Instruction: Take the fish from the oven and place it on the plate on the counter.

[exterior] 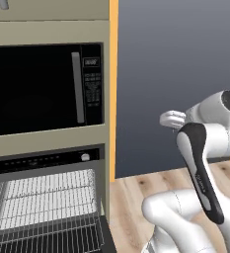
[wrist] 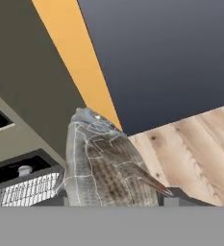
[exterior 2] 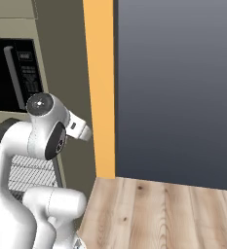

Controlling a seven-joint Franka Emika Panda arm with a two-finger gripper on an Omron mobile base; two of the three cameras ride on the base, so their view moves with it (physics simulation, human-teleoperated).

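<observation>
Currently the two-finger gripper (wrist: 114,201) is clamped on the slender tan-grey scaled fish (wrist: 104,166), held beside the open black-fronted oven (exterior: 42,160) with grey wire racks (exterior: 47,197).

White arm with dark joints, glossy and rounded

The arm (exterior: 205,148) is built of fat, smooth white segments with a soft sheen, swelling into bulbous housings where they meet. In the left base view a long black band with rounded ends runs down one segment toward 5 o'clock, with faint pale lettering along it too small to read. At 2 o'clock in that view a round dark cap with a light centre closes a joint; the right base view shows the same kind of cap, grey-rimmed with a small white dot. Below it sits an oval black inset. A short white stub with a small dark mark projects beside the cap.
</observation>
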